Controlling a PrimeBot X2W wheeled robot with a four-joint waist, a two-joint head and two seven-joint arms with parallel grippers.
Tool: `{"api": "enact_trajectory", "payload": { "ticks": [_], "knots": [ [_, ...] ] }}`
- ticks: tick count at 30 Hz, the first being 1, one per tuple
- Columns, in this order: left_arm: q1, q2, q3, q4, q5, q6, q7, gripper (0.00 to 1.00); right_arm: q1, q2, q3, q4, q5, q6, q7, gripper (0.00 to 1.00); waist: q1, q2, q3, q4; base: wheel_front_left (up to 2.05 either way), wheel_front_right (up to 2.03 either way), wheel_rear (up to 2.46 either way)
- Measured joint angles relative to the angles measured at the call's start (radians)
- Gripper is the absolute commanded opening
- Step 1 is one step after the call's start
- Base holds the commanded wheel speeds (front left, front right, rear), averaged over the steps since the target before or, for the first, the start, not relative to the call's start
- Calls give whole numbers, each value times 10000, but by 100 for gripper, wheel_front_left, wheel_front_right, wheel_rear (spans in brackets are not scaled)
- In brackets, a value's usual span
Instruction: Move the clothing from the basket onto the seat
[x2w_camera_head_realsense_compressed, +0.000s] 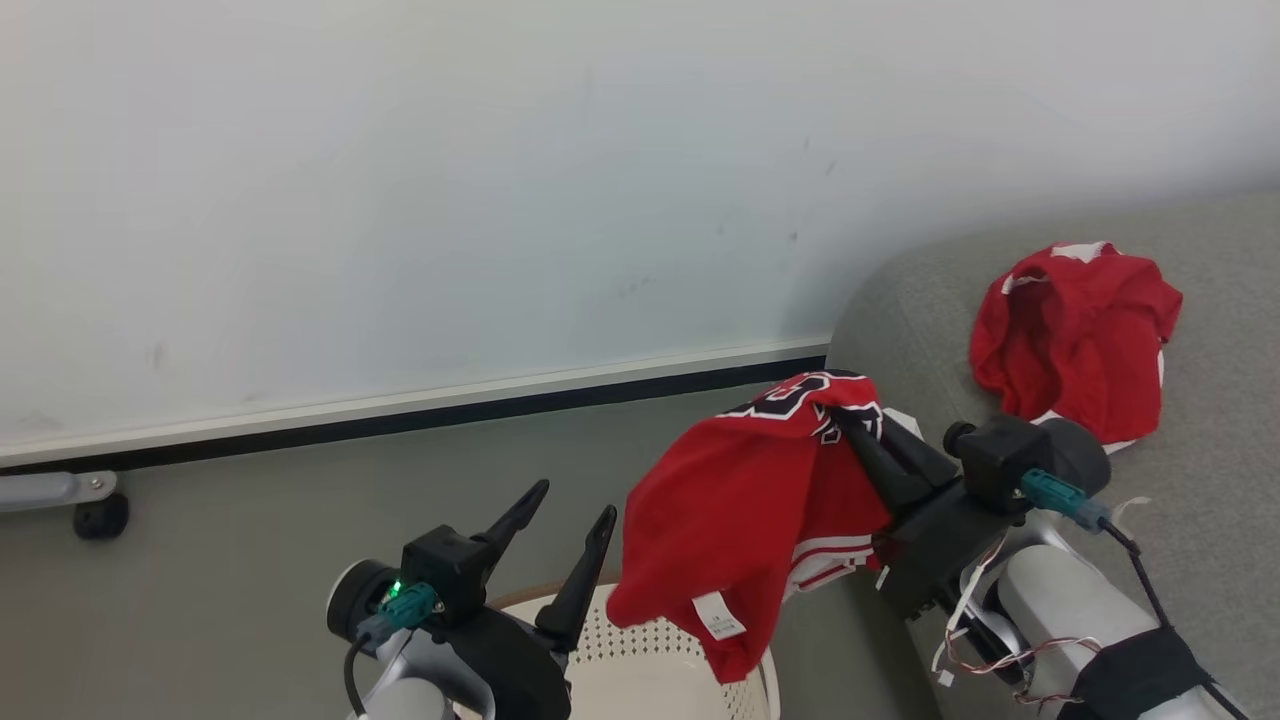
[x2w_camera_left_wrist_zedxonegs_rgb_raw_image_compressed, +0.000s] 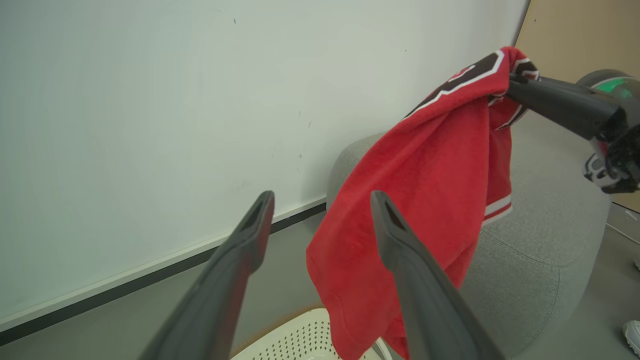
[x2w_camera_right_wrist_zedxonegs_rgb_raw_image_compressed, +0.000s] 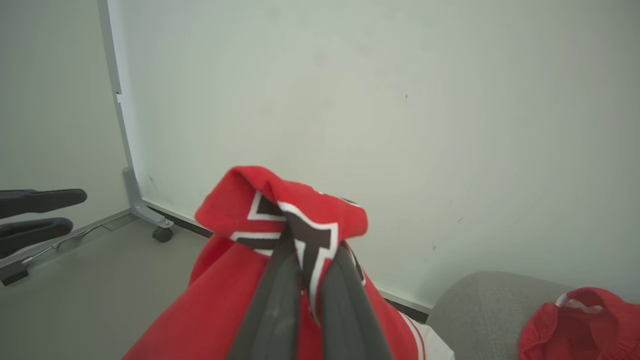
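Jersey (x2w_camera_head_realsense_compressed: 740, 500) in tight pinch of R gripper (x2w_camera_head_realsense_compressed: 838, 416), above basket (x2w_camera_head_realsense_compressed: 650, 655); L gripper (x2w_camera_head_realsense_compressed: 578, 498) agape.

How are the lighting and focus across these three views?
Head view: soft, even light, no glare, the held jersey crisp. Left wrist view: the left gripper looms large and slightly soft. Right wrist view: the right gripper blurs near the lens.

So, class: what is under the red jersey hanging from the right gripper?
The cream basket stands under the jersey, whose hem covers the basket's right side. The right gripper pinches the jersey's top. Whether more clothing lies in the basket cannot be seen.
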Motion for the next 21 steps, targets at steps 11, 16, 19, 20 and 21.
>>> {"api": "enact_trajectory", "payload": {
  "ticks": [11, 16, 19, 20, 21],
  "knots": [
    [640, -192, -395, -169, 86, -25, -198, 100, 112, -782, -422, -1185, -104, -437, -2, 0, 0, 0, 54, -1182, 0, 0, 0],
    [701, -362, -493, -272, 134, -75, -217, 100, 264, -1035, -566, -1655, -104, -566, -2, 0, 0, 0, 116, -1786, 0, 0, 0],
    [701, -424, -577, -339, 194, -73, -261, 100, 289, -1195, -685, -1914, -104, -633, -2, 0, -1, 0, 173, -2152, 0, 0, 0],
    [701, -430, -585, -370, 205, -71, -297, 100, 291, -1237, -715, -1979, -104, -679, 0, 0, 0, 0, 196, -2268, 0, 0, 0],
    [701, -433, -587, -385, 232, -71, -299, 100, 295, -1275, -738, -2031, -104, -692, 0, 0, -1, 0, 222, -2383, 0, 0, 0]
  ]
}}
